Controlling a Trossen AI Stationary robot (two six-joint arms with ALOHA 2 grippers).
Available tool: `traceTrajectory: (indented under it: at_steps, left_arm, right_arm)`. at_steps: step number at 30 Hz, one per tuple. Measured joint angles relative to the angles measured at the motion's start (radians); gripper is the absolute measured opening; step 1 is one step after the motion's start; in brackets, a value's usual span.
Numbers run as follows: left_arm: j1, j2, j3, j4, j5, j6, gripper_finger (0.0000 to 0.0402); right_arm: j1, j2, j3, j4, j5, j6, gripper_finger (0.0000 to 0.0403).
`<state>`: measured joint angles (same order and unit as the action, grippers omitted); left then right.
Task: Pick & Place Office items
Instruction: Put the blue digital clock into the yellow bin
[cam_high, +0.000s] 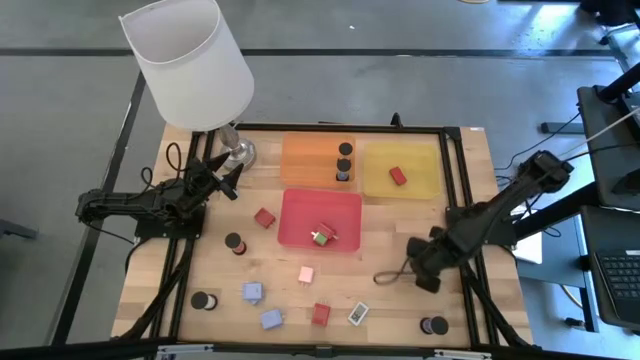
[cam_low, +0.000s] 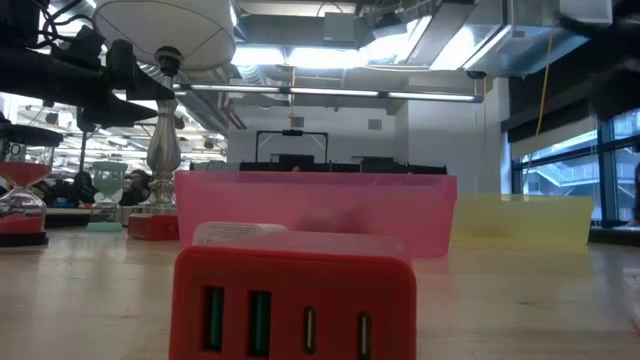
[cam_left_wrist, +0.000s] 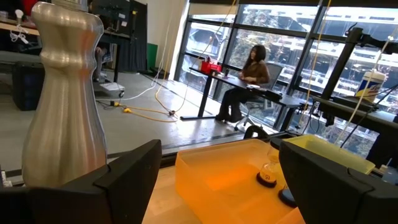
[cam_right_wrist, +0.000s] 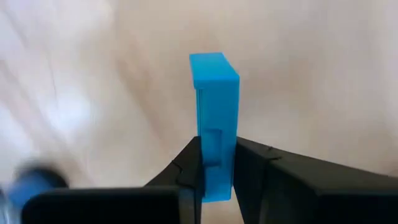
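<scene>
Right hand (cam_right_wrist: 217, 171): pinching a blue rectangular piece (cam_right_wrist: 214, 118), above the table (cam_high: 400, 240) off to the right of the red tray (cam_high: 300, 210). Left hand (cam_left_wrist: 217, 180): spread, by the lamp (cam_left_wrist: 62, 99), holding nothing.
</scene>
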<state>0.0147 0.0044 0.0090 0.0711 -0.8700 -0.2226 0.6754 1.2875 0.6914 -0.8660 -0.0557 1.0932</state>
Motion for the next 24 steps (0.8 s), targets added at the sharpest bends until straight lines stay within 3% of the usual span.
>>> traceTrajectory:
  at_steps: [8,12,19,24]
  left_arm:
    - [0.000,0.000,0.000,0.000,0.000,0.000,0.0322]
    - [0.000,0.000,0.000,0.001,0.000,0.000,0.0322]
    - [0.000,0.000,0.000,0.005,0.000,0.000,0.0322]
    - [0.000,0.000,0.000,0.005,0.000,0.000,0.0322]
  right_arm:
    - [-0.269,-0.176,0.000,0.034,0.486,0.007,0.0061]
    - [-0.461,-0.205,0.000,0.079,0.624,-0.001,0.0062]
    - [-0.810,-0.172,0.001,0.132,0.649,-0.001,0.0064]
    - [-1.007,-0.101,0.001,0.136,0.568,-0.001,0.0065]
